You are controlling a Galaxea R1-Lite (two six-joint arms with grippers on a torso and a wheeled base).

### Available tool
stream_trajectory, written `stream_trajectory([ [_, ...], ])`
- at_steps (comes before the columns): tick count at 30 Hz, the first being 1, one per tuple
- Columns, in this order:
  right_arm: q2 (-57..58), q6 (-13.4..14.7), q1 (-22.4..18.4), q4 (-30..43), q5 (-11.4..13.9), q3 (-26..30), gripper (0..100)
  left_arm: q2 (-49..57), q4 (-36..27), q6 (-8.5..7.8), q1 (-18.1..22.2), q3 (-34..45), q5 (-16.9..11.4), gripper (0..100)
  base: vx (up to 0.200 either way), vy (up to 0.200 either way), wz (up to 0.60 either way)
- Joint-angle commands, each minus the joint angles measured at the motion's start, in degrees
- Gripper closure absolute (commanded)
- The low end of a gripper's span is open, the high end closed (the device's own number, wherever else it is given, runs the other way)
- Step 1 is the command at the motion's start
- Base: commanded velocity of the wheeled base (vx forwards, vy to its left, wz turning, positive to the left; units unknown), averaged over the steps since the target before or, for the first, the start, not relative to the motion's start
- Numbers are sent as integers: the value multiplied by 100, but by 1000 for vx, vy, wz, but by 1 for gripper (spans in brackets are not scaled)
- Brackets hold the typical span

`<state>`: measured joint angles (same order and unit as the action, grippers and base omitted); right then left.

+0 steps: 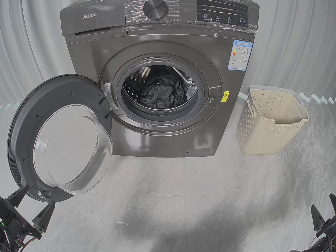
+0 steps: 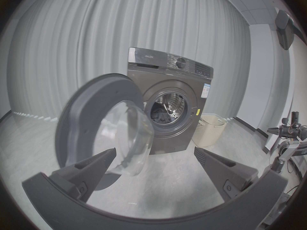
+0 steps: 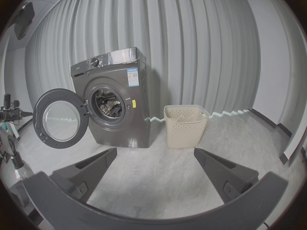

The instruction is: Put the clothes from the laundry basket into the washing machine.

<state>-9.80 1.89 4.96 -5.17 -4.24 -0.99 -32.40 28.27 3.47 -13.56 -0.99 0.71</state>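
Note:
A grey front-loading washing machine (image 1: 157,70) stands ahead with its round door (image 1: 59,137) swung wide to the left. Dark clothes (image 1: 162,90) lie inside the drum. To the machine's right stands a beige perforated laundry basket (image 1: 273,119); no clothes show inside it. My left gripper (image 1: 33,207) hangs open low at the left, just in front of the door's lower edge. My right gripper (image 1: 327,210) is open low at the right, well short of the basket. Both hold nothing. The wrist views show the machine (image 2: 169,99) (image 3: 110,99), the basket (image 2: 209,128) (image 3: 185,125) and the spread fingers (image 2: 92,166) (image 3: 92,166).
Pale grey floor (image 1: 196,200) lies open between me and the machine. Pleated white curtains (image 1: 297,35) run behind everything. My own other arm and body show off to the side in the wrist views.

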Motion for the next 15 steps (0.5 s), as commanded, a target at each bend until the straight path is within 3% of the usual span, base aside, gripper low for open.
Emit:
stream_trajectory([
  [1, 980, -277, -479, 367, 73, 37, 0, 2564, -1728, -5, 1162, 99, -510, 0, 0, 0, 0],
  [3, 980, -330, -479, 367, 38, 37, 0, 3170, -2379, -57, 1408, 99, -871, 0, 0, 0, 0],
  [4, 980, -312, -470, 403, 108, 37, 0, 3240, -2581, 39, 1435, 64, -967, 0, 0, 0, 0],
  [6, 980, -145, -470, 499, 363, 99, 0, 3161, -2581, 83, 1435, 64, -906, 0, 0, 0, 0],
  [8, 980, -180, -470, 517, 521, 99, 0, 3170, -2423, 154, 1435, 90, -721, 0, 0, 0, 0],
  [13, 980, -224, -479, 517, 530, 99, 0, 3214, -2449, 92, 1382, 90, -704, 0, 0, 0, 0],
  [15, 980, -215, -470, 517, 538, 99, 0, 3231, -2519, -66, 1373, 81, -572, 0, 0, 0, 0],
])
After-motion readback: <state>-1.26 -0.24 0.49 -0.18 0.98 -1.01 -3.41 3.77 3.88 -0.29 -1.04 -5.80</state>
